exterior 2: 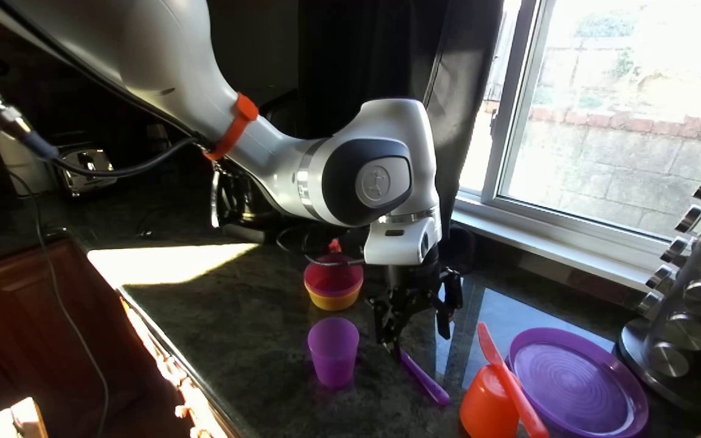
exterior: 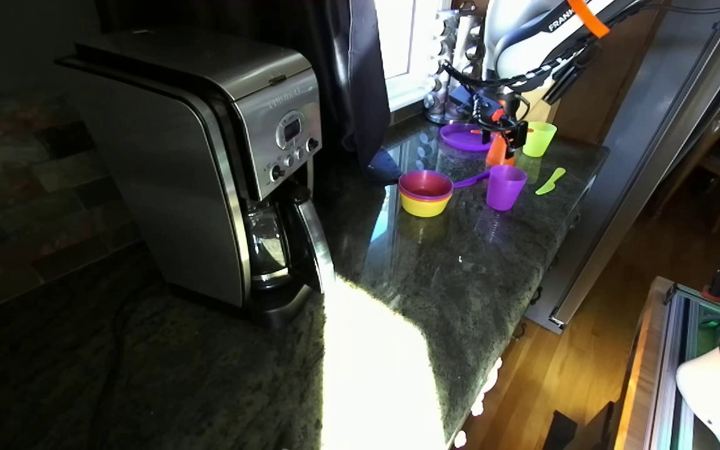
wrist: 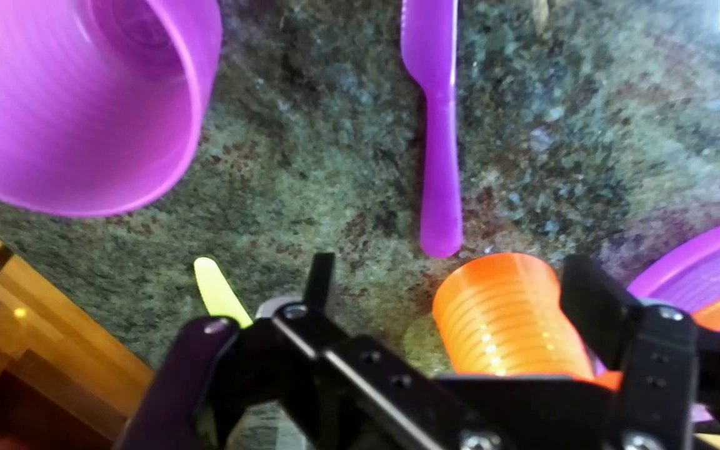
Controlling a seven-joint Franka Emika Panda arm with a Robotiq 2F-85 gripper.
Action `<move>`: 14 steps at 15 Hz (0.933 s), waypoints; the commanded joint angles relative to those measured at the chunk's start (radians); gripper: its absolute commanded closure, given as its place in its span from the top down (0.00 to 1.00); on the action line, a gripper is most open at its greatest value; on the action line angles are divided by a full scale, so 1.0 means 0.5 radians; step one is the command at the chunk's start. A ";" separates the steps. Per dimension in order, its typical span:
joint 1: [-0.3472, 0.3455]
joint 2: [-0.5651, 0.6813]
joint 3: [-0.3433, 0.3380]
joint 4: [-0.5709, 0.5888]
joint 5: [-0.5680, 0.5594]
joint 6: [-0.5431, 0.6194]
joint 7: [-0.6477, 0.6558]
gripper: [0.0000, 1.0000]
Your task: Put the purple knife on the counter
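Purple serrated knife: flat on speckled counter, presumably where the task wants it. Pincer: jaws spread, empty, probably to leave it lying.

In an exterior view the vantage is high, close by the coffee maker, tilted down and facing lengthwise along the counter; plate far off. In an exterior view the vantage is near the arm, angled slightly down and facing roughly the reverse way: plate close, bowls behind, sun patch far, window at right. I find bowls, sun patch and plate in both exterior views. Wrist view: nearest, looking steeply down past the gripper at purple cup, purple knife and orange cup, with plate at the right edge. All four show in both exterior views.
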 commanded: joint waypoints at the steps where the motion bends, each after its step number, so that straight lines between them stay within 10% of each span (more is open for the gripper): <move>1: 0.014 -0.185 0.003 -0.104 0.003 0.040 -0.402 1.00; 14: -0.085 -0.902 0.016 -0.379 0.069 -0.123 -2.127 1.00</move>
